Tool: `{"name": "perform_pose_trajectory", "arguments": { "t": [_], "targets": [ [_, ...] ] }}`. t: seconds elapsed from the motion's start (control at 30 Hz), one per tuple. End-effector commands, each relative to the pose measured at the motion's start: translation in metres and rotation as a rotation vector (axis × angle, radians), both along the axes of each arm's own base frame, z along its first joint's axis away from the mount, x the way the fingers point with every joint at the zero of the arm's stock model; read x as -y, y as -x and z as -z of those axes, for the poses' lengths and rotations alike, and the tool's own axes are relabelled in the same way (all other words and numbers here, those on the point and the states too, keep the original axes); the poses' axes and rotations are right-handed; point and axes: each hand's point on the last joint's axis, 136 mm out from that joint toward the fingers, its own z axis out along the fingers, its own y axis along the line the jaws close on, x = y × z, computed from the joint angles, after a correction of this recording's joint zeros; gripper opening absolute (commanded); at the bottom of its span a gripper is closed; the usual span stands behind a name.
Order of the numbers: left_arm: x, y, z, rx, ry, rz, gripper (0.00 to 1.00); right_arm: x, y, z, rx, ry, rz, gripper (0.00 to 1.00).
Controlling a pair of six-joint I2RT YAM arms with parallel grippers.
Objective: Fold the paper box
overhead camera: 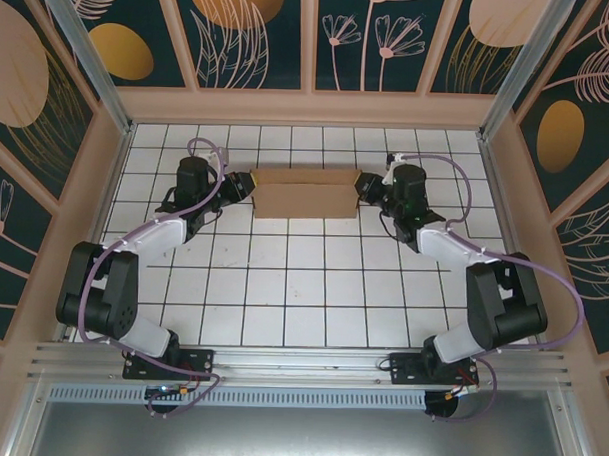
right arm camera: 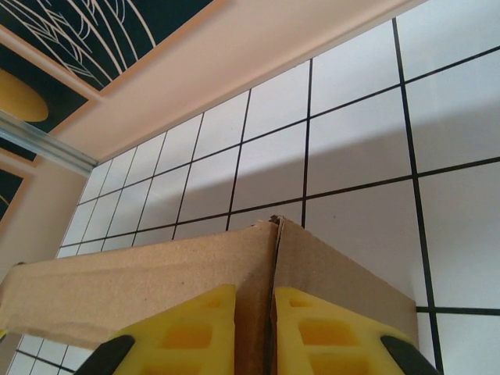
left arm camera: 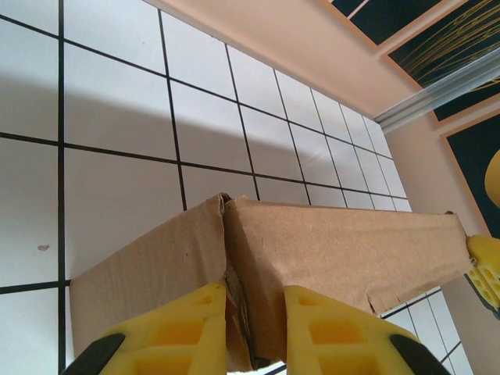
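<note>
Here, the paper box (overhead camera: 304, 193) stands on the white-tiled tabletop (overhead camera: 283, 277) just in front of the back wall (overhead camera: 309, 108), its long side running parallel to that wall. The left gripper (left arm camera: 255, 293) pinches a cardboard corner seam at one end, and the right gripper (right arm camera: 255, 291) pinches the matching corner at the other. The step in hand appears to be squaring up the end walls. The next move likely calls for both arms to press inward together without letting the creases spring open.
</note>
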Motion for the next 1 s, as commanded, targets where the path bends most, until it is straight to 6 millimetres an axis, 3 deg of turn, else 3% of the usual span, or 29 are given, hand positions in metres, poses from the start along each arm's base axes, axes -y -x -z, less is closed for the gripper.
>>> {"name": "perform_pose_trajectory", "arguments": {
  "t": [0.0,0.1,0.17,0.37,0.57,0.73,0.97],
  "targets": [
    [0.013,0.032,0.066,-0.211,-0.056,0.069,0.18,-0.020,0.049,0.071,-0.259,0.039,-0.134,0.18],
    [0.018,0.035,0.084,-0.257,-0.035,0.093,0.23,-0.016,0.052,0.096,-0.321,0.083,-0.121,0.19],
    [0.023,0.032,0.086,-0.280,-0.020,0.111,0.23,-0.018,0.050,0.100,-0.341,0.097,-0.135,0.19],
    [0.033,0.008,0.033,-0.155,0.040,0.118,0.26,-0.031,0.030,0.049,-0.229,0.026,-0.149,0.20],
    [0.041,-0.026,-0.004,-0.087,0.091,0.119,0.26,-0.046,-0.005,0.006,-0.158,-0.013,-0.164,0.20],
    [0.039,-0.048,-0.013,-0.065,0.114,0.097,0.24,-0.044,-0.033,-0.014,-0.124,-0.056,-0.151,0.20],
    [0.035,-0.062,-0.026,0.014,0.099,0.076,0.24,-0.044,-0.048,-0.025,-0.037,-0.073,-0.172,0.20]
  ]
}}
